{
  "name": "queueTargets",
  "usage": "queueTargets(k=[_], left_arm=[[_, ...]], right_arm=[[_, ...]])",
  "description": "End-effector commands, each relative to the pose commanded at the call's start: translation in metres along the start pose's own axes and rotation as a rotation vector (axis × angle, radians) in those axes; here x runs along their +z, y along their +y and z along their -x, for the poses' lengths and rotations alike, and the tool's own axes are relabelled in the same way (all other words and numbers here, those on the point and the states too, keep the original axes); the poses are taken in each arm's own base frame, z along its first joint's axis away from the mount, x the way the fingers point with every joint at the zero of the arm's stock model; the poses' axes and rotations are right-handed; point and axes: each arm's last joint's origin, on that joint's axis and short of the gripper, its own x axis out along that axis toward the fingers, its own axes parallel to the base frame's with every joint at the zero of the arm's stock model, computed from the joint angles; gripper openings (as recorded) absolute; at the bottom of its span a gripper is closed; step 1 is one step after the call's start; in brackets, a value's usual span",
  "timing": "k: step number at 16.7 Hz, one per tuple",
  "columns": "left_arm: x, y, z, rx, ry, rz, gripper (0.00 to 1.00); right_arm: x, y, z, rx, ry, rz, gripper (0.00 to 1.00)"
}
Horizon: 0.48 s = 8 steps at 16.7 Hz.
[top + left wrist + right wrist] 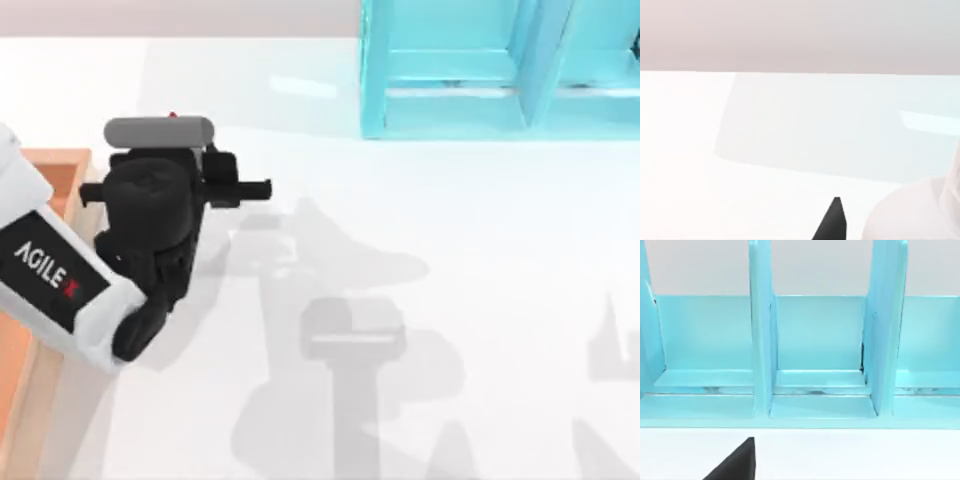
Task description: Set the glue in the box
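- Left gripper (165, 135) hovers just right of the box (66, 165)'s far corner.
- A red speck of the glue (173, 117) peeks beside it.
- Whether it grips: cannot tell.

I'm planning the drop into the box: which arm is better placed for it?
Left, probably. The left gripper hangs by the box at the table's left edge, with a red tip, likely the glue, peeking out beside it. The right arm faces the blue shelf.

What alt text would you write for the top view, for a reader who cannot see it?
The left arm's black gripper hangs over the white table, beside the light tan-orange wooden box at the left edge. A turquoise blue shelf unit stands at the far right.
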Motion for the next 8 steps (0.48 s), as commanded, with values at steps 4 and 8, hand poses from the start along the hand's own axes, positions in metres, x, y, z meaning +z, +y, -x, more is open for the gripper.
queueTargets(k=[4, 8], left_arm=[[0.025, 0.001, 0.009, 0.001, 0.005, -0.003, 0.00], [0.027, 0.000, 0.009, 0.001, 0.002, -0.003, 0.00]], right_arm=[[0.000, 0.000, 0.000, 0.000, 0.000, 0.000, 1.00], [0.000, 0.000, 0.000, 0.000, 0.000, 0.000, 1.00]])
